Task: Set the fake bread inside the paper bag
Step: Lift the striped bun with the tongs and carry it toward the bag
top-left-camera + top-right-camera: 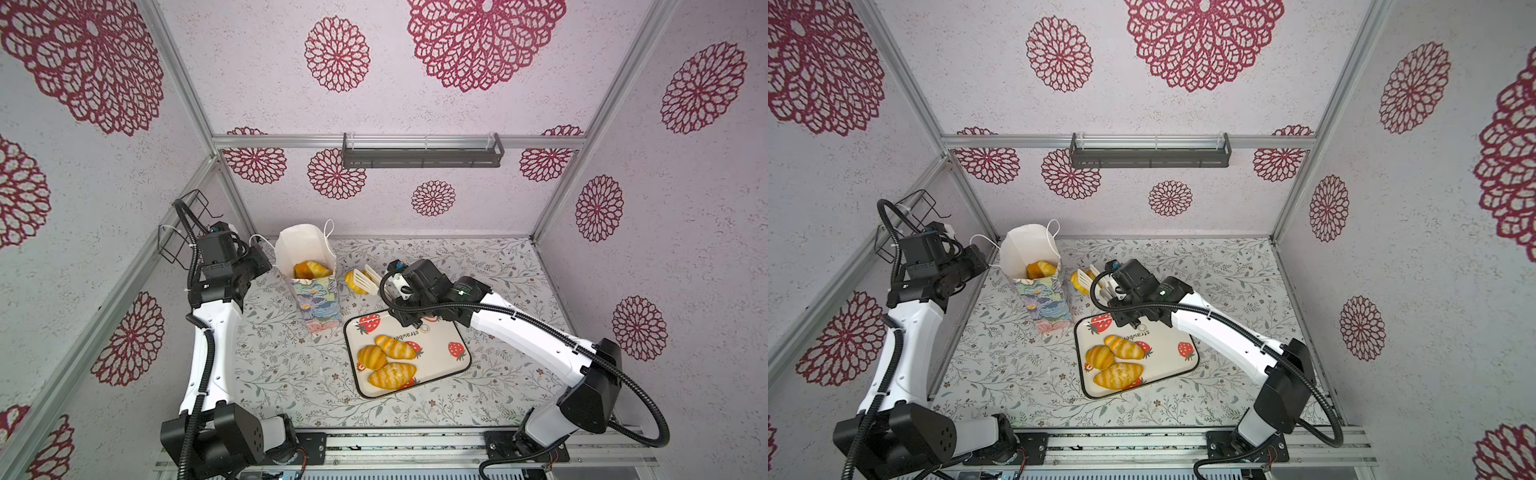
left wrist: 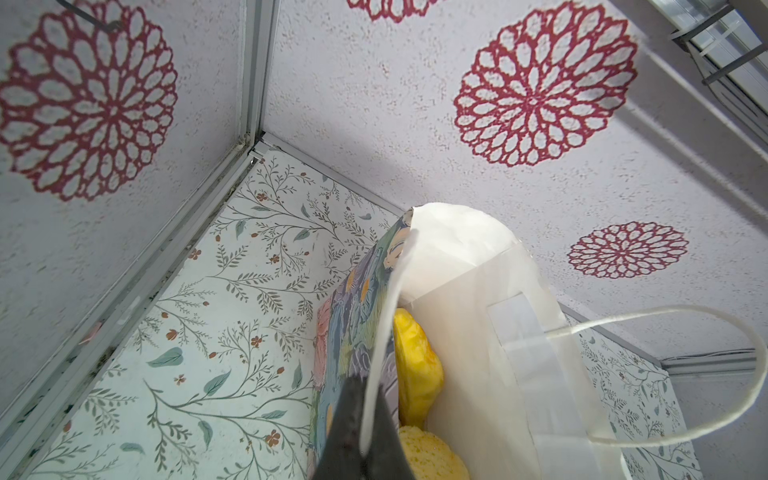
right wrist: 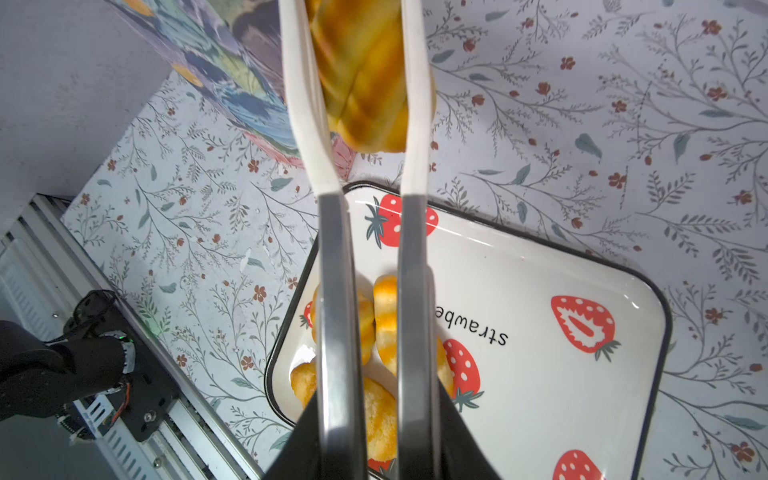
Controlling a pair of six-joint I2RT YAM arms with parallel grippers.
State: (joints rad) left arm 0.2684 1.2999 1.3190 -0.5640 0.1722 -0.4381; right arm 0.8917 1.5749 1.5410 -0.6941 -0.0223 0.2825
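Left gripper (image 2: pixel 365 415) pinches paper bag (image 1: pixel 314 297) — right gripper (image 3: pixel 376 432) grips tongs (image 3: pixel 332 270), seemingly clamping bread (image 3: pixel 365 75).

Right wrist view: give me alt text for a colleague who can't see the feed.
White-tipped tongs clamp a golden striped pastry close to the flowered paper bag. Under the tongs' grey metal arms, a strawberry-print tray holds more pastries, partly hidden, on a leaf-patterned table.
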